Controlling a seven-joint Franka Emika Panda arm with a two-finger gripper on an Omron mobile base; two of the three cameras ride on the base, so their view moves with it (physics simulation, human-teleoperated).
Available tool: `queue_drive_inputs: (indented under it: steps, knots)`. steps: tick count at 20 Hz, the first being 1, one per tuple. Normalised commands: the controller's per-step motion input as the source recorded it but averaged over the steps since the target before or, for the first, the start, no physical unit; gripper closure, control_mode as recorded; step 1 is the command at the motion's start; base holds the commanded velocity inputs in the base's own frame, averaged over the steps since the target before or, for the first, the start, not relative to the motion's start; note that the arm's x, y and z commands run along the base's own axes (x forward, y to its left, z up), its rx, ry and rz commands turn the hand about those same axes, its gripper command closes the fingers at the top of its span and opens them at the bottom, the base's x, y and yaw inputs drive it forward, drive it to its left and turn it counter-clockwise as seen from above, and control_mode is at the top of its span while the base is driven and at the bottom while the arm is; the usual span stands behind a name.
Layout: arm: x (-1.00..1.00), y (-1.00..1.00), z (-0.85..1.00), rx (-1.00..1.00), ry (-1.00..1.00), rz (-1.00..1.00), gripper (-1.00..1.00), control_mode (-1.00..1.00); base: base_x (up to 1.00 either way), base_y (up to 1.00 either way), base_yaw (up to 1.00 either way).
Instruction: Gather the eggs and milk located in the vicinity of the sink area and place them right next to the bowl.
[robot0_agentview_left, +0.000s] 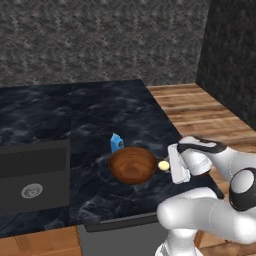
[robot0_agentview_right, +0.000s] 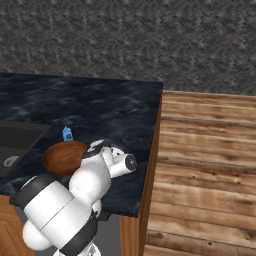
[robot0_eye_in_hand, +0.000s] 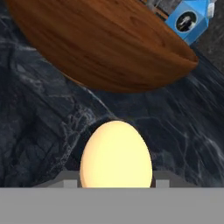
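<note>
The pale egg (robot0_eye_in_hand: 116, 155) sits low in the hand view, with grey finger pads (robot0_eye_in_hand: 71, 183) pressed against both of its sides. My gripper (robot0_agentview_left: 169, 166) is shut on the egg (robot0_agentview_left: 163, 165), just right of the brown wooden bowl (robot0_agentview_left: 132, 166), close to the counter. I cannot tell whether the egg touches the counter. The blue milk carton (robot0_agentview_left: 116, 143) stands upright right behind the bowl's far left rim. In the hand view, the bowl (robot0_eye_in_hand: 100, 48) looms ahead and the milk (robot0_eye_in_hand: 189, 19) peeks over it. From the right base view, my arm covers the bowl's (robot0_agentview_right: 62, 156) right side.
The dark sink (robot0_agentview_left: 35, 175) with its round silver drain (robot0_agentview_left: 31, 190) lies left of the bowl. The black marble counter (robot0_agentview_left: 100, 115) ends in a front edge just below the bowl and a right edge beside the wooden floor (robot0_agentview_left: 210, 110). A dark wall (robot0_agentview_left: 230, 60) stands far right.
</note>
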Motion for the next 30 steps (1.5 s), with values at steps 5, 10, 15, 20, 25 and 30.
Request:
queue_drive_inputs:
  steps: [5, 10, 15, 20, 25, 30]
  knots:
    - [0.18, 0.09, -0.22, 0.0, 0.0, 0.0, 1.0, -1.0, 0.0, 0.0, 0.0]
    - [0.2, 0.06, -0.23, 0.0, 0.0, 0.0, 1.0, -1.0, 0.0, 0.0, 0.0]
    - [0.08, 0.09, -0.23, 0.0, 0.0, 0.0, 1.0, -1.0, 0.0, 0.0, 0.0]
    - [0.01, 0.17, -0.23, 0.0, 0.0, 0.0, 1.0, -1.0, 0.0, 0.0, 0.0]
    - [0.0, 0.24, -0.21, 0.0, 0.0, 0.0, 1.0, -1.0, 0.0, 0.0, 0.0]
    - [0.0, 0.19, -0.21, 0.0, 0.0, 0.0, 1.0, -1.0, 0.0, 0.0, 0.0]
